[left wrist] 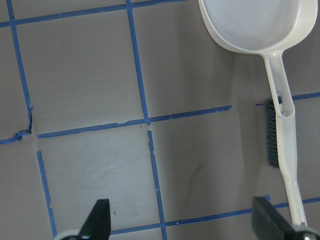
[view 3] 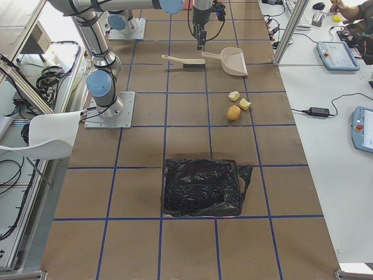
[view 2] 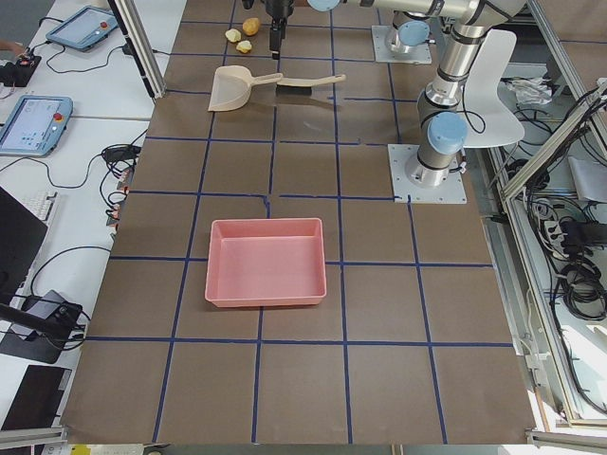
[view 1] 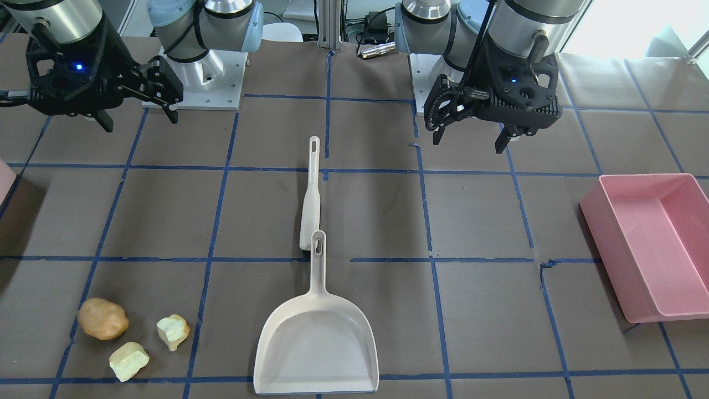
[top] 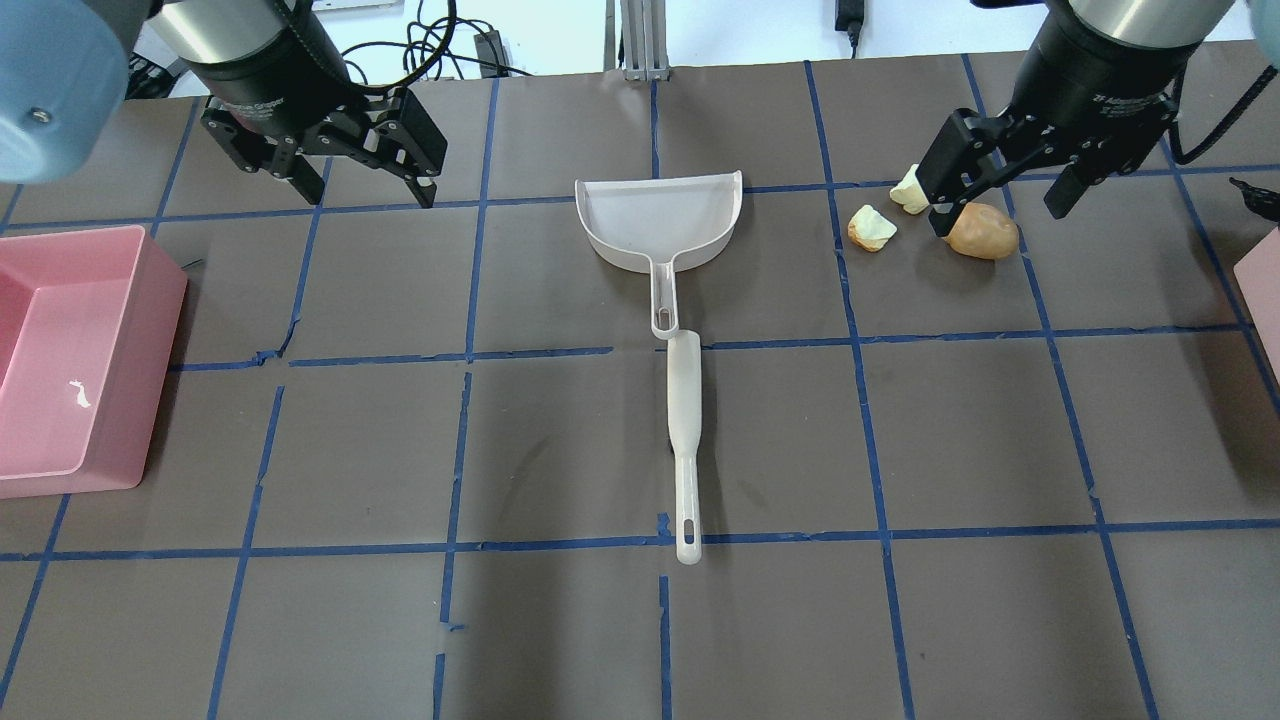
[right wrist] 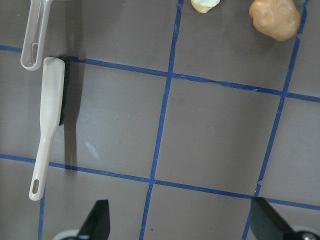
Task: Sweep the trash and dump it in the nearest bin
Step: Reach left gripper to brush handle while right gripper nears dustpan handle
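The trash lies together on the table: an orange-brown potato-like lump (view 1: 103,318) (top: 982,231) and two pale yellow-green spongy chunks (view 1: 173,332) (view 1: 128,361). The whole bin (view 1: 4,185) (top: 1264,280) shows, on my right side. My right gripper (view 1: 138,121) (top: 998,215) is open and empty, held high over the table. In its wrist view the potato (right wrist: 275,17) sits at the top edge. My left gripper (view 1: 469,142) (top: 365,197) is open and empty, also held high.
A white dustpan (view 1: 316,349) (top: 660,220) and a white hand brush (view 1: 311,205) (top: 685,420) lie end to end at mid-table. A large pink tub (view 1: 653,244) (top: 70,360) stands on my left. The black bag-covered bin (view 3: 201,186) shows in the exterior right view.
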`<state>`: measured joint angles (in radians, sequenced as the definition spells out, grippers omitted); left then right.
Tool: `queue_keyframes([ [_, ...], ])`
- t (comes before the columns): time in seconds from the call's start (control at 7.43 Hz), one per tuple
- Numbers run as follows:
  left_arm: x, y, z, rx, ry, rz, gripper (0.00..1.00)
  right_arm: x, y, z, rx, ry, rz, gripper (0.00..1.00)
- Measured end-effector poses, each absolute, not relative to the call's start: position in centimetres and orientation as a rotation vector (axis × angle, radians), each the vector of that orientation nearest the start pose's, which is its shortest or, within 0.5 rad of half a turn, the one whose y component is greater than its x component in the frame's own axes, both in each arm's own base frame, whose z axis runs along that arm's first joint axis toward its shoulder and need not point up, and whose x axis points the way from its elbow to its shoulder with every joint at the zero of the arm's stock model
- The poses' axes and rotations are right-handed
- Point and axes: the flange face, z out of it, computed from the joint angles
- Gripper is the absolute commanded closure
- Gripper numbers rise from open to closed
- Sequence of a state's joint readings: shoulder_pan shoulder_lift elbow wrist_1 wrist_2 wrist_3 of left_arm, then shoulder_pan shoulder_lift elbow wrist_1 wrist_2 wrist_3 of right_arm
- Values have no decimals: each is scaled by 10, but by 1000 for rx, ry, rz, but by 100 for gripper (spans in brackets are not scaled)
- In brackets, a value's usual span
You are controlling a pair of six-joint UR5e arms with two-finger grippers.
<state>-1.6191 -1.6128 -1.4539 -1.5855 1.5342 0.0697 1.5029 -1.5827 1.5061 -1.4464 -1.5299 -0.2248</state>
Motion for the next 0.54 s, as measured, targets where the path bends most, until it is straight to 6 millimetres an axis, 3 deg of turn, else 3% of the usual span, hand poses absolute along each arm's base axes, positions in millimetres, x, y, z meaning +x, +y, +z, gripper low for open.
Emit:
queue_keyframes([
  [0.4,-166,-504,510,207,3179,-51,0,105,-488,505,-184,3097,80,0],
  [0.54,-178,-501,500,230,3179,0,0,106,-488,501,-153,3100,91,0],
])
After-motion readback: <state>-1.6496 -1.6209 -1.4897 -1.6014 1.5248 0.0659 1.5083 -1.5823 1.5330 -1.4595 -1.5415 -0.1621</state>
